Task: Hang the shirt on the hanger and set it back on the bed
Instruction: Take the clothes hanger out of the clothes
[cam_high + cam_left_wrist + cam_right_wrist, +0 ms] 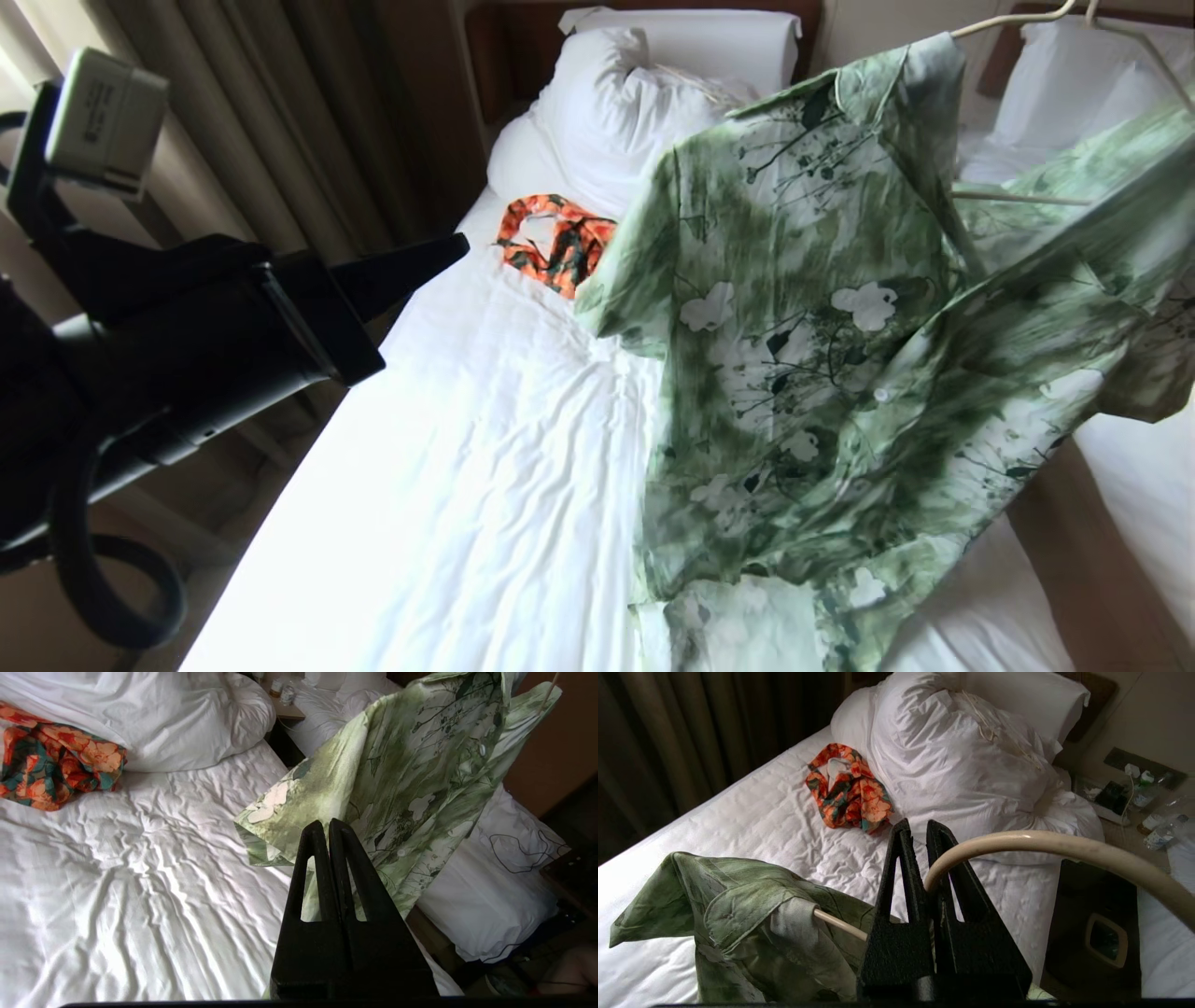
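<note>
With the shirt [840, 373] on the hanger [1045, 847], the right gripper [924, 830] (jaws clamped on its hook) should lower it onto the bed [467, 448]; the left gripper [329, 828] is pressed together, empty.

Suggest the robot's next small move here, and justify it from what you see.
Probably lower the right hand, shut on the cream-white wire hanger, toward the white-sheeted bed. The green flowered shirt already hangs on it, above the sheet, and the left hand is shut on nothing.

head: high, facing down along the bed [448, 485]
wrists: close behind fingers
shared: orange garment [555, 243], 11 o'clock
</note>
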Controlling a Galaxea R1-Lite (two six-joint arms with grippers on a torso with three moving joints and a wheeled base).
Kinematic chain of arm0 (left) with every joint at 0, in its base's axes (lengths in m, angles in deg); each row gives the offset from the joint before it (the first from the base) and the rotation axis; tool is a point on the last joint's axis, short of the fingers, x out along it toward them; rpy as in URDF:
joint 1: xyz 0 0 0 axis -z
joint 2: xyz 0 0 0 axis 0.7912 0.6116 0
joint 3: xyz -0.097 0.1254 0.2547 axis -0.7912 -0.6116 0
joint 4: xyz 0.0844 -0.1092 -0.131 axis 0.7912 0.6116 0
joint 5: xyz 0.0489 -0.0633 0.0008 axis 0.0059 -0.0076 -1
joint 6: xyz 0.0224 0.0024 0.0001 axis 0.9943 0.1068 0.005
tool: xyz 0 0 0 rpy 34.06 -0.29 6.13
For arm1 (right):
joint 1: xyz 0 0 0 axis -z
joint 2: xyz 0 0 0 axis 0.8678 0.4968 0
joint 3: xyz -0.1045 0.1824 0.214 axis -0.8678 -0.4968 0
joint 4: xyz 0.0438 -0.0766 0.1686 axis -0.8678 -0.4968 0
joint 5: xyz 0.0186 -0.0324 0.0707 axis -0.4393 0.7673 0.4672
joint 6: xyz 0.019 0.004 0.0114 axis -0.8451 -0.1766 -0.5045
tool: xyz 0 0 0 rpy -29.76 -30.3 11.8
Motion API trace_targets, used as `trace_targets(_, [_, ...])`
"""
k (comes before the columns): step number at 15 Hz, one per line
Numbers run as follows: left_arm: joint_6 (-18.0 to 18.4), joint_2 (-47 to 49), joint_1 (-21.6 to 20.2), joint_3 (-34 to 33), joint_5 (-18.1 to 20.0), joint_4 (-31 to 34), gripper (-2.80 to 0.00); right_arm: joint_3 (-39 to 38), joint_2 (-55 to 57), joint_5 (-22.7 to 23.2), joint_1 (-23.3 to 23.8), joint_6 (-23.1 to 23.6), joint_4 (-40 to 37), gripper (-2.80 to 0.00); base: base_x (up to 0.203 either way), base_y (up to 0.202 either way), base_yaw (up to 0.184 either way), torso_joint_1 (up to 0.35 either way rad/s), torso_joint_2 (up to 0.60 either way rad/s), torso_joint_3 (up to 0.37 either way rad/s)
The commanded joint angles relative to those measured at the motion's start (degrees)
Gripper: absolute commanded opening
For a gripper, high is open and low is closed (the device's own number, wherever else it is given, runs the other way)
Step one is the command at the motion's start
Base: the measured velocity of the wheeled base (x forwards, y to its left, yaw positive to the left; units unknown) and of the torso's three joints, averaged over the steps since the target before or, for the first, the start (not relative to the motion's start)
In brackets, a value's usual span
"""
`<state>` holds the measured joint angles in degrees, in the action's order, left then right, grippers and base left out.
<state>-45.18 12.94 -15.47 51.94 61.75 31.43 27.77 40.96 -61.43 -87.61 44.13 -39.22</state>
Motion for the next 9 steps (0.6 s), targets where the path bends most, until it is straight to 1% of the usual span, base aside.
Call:
trace_targets(1, [-0.03, 0.15, 0.00, 0.18, 0.00, -0.19, -2.80, 0.02, 0.54, -0.02, 0.24, 0.13, 0.44, -2.80, 0.000, 0.000, 0.000, 0.237, -0.60, -0.344])
trace_targets(6, [-0.03, 0.51, 0.00, 0.19, -0.08, 0.00, -2.80, 0.02, 0.90, -0.02, 0.59, 0.13, 0.53, -2.80, 0.000, 0.000, 0.000, 0.171, -0.41, -0.249])
trace_targets(9, [-0.07, 0.17, -0.07, 2.07, 0.07, 7.15, -2.80, -0.24, 1.02, 0.07, 0.68, -0.05, 0.53, -2.80, 0.000, 0.000, 0.000, 0.152, -0.36, -0.203])
